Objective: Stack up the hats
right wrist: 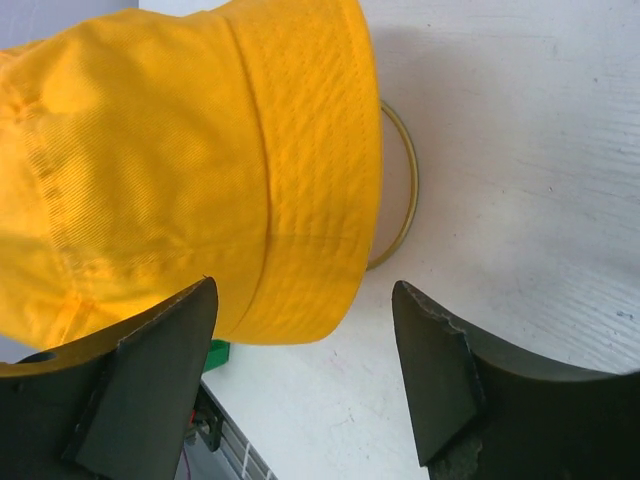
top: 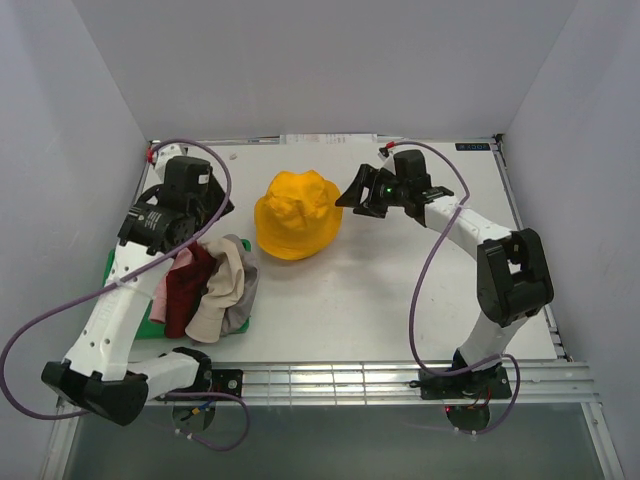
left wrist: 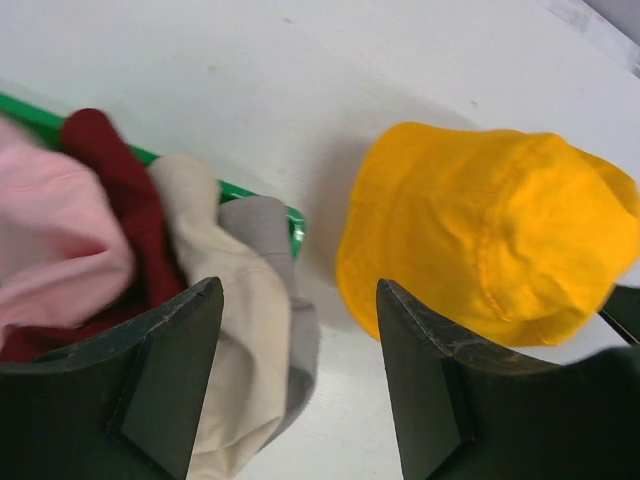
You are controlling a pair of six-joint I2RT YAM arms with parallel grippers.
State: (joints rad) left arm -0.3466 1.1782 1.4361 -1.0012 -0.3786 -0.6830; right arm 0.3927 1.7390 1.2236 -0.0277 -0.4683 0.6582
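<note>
The white table fills the floor of the booth, and the two arms are fixed at its near edge. At the left side of the table lies a flat green tray. It is mostly covered, so only its edge shows.

The yellow hat is the biggest of the hats in view. It sits alone near the middle of the table, toward the far side, with its crown up and rounded like a dome. The other four hats lie crumpled together in one heap on the tray, near the left arm. The pink hat is the leftmost, the dark red hat lies against it, then comes the cream hat, and the grey hat is at the right edge of the heap, partly hanging over the tray onto the table. The heap and the yellow hat are apart, with bare table between them.

The left hand hangs above the right part of the heap. Its fingers are wide apart and nothing is between them. The right hand is just beside the yellow hat, on the hat's right side. Its fingers are also spread, and the brim of the hat hangs in front of them without being clamped.

A thin gold cord loops out from under the edge of the yellow hat.
</note>
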